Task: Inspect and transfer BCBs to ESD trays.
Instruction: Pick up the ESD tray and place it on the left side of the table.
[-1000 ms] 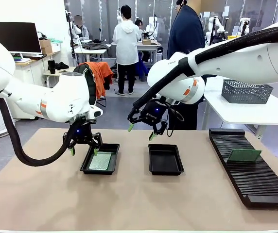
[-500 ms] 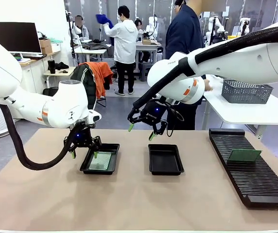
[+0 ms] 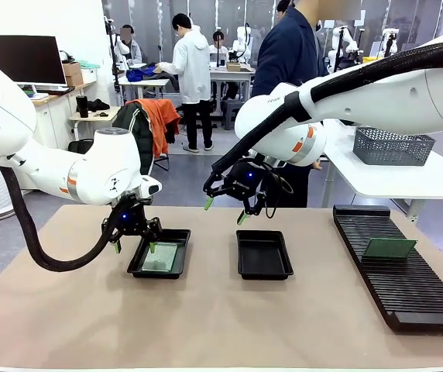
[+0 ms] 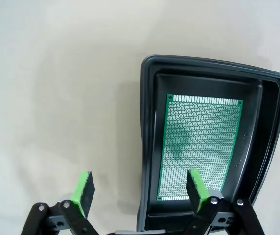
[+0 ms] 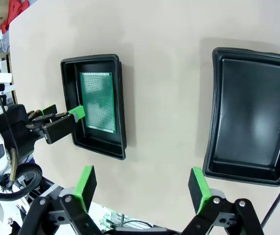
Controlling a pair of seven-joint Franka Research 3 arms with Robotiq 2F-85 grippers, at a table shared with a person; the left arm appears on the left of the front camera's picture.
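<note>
Though open, left pincer (image 3: 134,246) over tray (image 3: 156,274) with BCB (image 3: 160,256).

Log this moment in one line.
left gripper: open at left tray | board: in left tray | right tray: empty | right gripper: open, raised

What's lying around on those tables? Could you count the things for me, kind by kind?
Black trays: 2
Green circuit boards: 2
Black slotted rack: 1
Grey wire basket: 1
Total: 6
</note>
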